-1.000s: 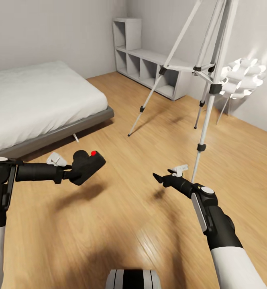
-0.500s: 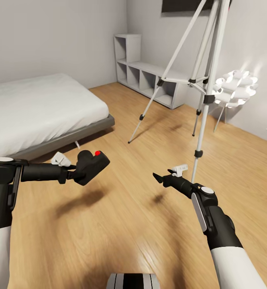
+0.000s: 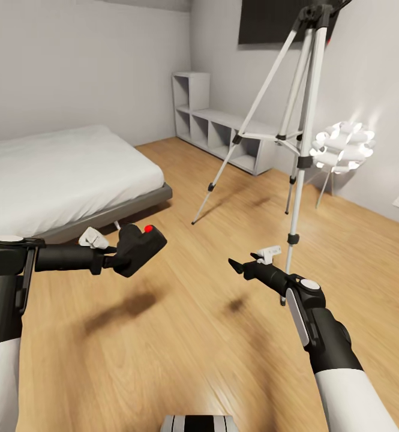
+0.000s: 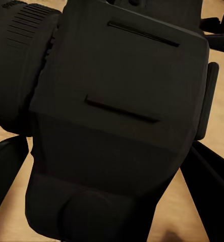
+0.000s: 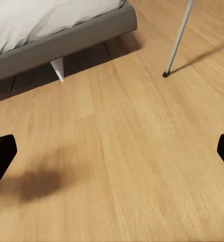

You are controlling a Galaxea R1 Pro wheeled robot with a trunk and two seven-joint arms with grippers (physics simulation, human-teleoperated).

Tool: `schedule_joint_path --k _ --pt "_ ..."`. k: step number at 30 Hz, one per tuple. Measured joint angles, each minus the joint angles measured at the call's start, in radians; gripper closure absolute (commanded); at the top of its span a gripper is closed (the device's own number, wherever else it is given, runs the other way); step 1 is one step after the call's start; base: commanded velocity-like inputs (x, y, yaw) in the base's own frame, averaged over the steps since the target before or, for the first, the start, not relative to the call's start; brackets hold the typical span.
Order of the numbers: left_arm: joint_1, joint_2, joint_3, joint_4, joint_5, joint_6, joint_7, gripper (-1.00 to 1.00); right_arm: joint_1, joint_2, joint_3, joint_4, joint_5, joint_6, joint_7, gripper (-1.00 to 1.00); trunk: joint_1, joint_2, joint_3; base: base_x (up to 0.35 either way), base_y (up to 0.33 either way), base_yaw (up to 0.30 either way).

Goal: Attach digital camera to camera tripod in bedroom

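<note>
Our left tool (image 3: 116, 259) holds the digital camera (image 3: 138, 249) tight. The camera tripod (image 3: 298, 129) stands tall ahead and to the right, its head high above. Our right tool (image 3: 235, 264) is wide, empty, and nearer it.

Where things stand around us

The bed (image 3: 61, 168) lies to our left, the camera tripod (image 3: 295, 138) stands ahead to our right, with the shelf unit (image 3: 223, 123) against the wall behind it and the lamp (image 3: 341, 147) just right of it. Our left gripper (image 3: 116, 259) holds the digital camera (image 3: 140, 247) before the bed; our right gripper (image 3: 238, 265) hangs near the tripod's nearest leg.
</note>
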Motion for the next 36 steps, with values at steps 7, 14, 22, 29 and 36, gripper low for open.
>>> schedule_joint_path --k 7,14,22,29,36 --pt "0.000 -0.003 0.000 0.000 0.000 0.000 0.000 1.00 0.000 0.001 0.000 0.000 0.000 0.000 0.006 -1.00 -0.003 0.002 0.027 0.000 0.000 0.000" --pt "0.000 -0.003 0.000 0.000 0.000 0.000 0.000 1.00 0.000 0.000 -0.001 0.000 0.000 0.000 0.035 -1.00 -0.006 0.003 0.054 0.000 0.000 0.000" --pt "0.000 -0.003 0.000 0.000 0.000 0.000 0.000 1.00 0.000 0.000 -0.001 0.000 0.000 0.000 0.040 -1.00 -0.010 0.005 0.085 0.000 0.000 0.000" --pt "0.000 -0.003 0.000 0.000 0.000 0.001 0.000 1.00 0.000 0.000 -0.001 0.000 0.000 0.000 0.040 -1.00 -0.013 0.007 0.112 0.000 0.000 0.000" --pt "0.000 -0.003 0.000 0.000 0.000 0.001 0.000 1.00 0.000 0.000 -0.001 0.000 0.000 0.000 0.040 -1.00 -0.016 0.008 0.139 0.000 0.000 0.000"
